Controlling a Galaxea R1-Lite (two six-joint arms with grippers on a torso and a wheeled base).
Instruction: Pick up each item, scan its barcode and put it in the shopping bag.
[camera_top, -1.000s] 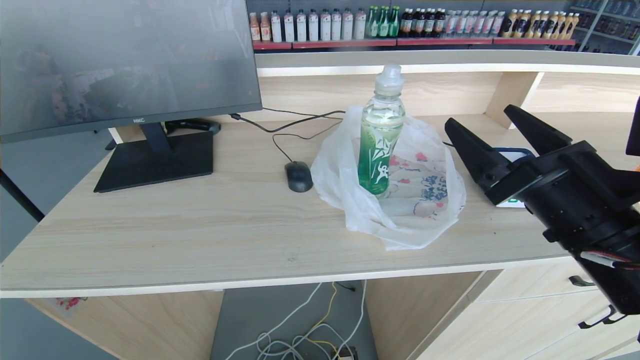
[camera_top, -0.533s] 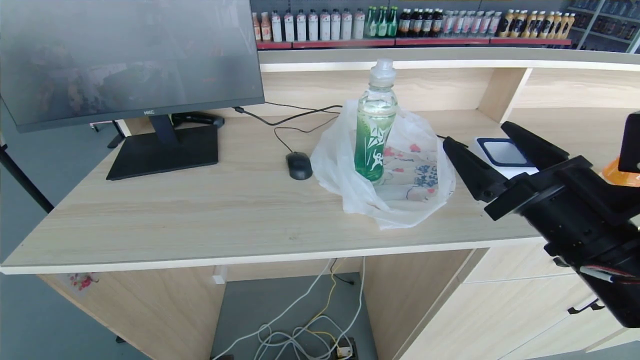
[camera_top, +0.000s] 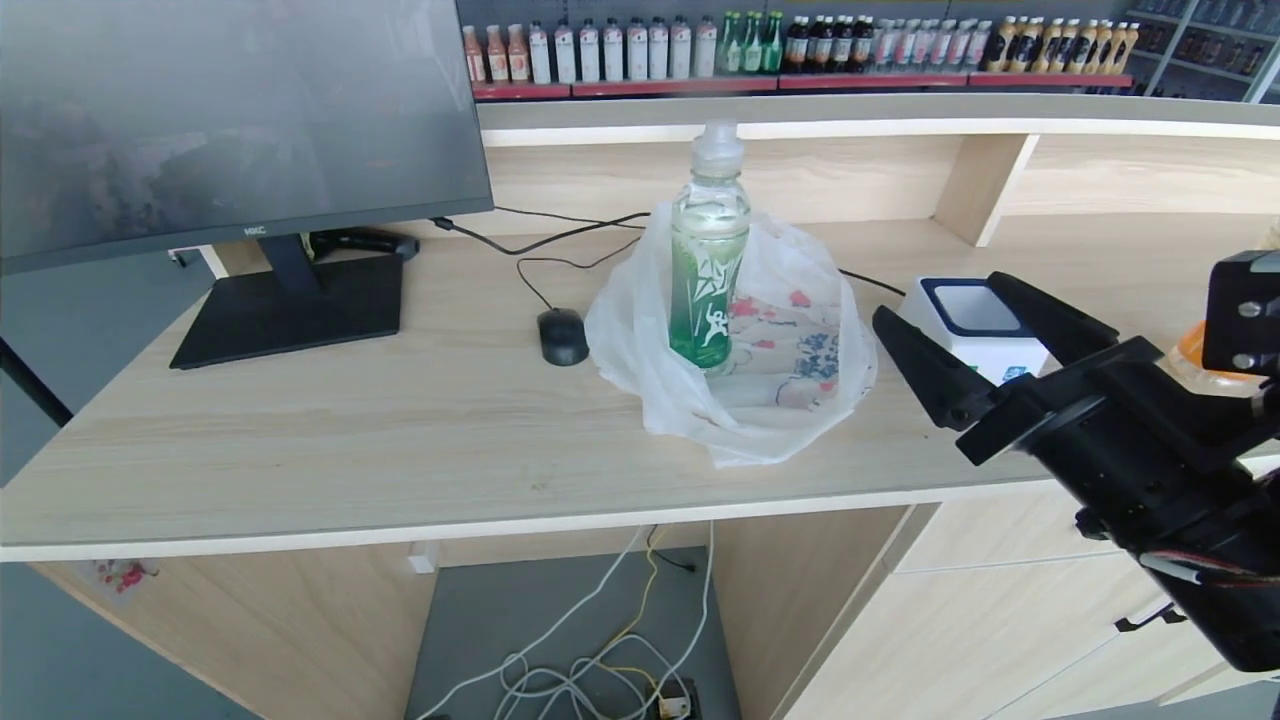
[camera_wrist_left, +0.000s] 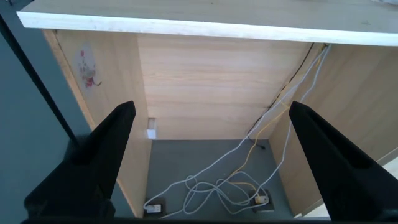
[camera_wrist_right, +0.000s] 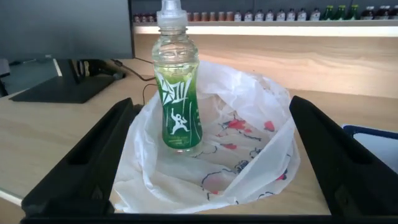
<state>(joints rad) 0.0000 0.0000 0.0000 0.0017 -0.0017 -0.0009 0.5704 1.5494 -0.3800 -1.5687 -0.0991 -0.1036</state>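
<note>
- Bottle (camera_top: 710, 262) of green drink stands upright, cap on, inside the open white shopping bag (camera_top: 760, 420) at the middle of the wooden counter (camera_top: 350, 430).
- Right gripper (camera_top: 935, 296) hangs at the bag's 4 o'clock, jaws spread wide and holding nothing, one fingertip just beside the plastic.
- Barcode scanner (camera_top: 965, 308), white with a dark-rimmed window, sits at the bag's 3 o'clock, partly behind those fingers.
- Left gripper (camera_wrist_left: 210, 107), jaws likewise wide and empty, is low before the counter's front edge, facing cables (camera_wrist_left: 214, 190) on the floor.
- Mouse (camera_top: 562, 336) lies at the bottle's 9 o'clock, monitor (camera_top: 230, 120) at 10 o'clock.
</note>
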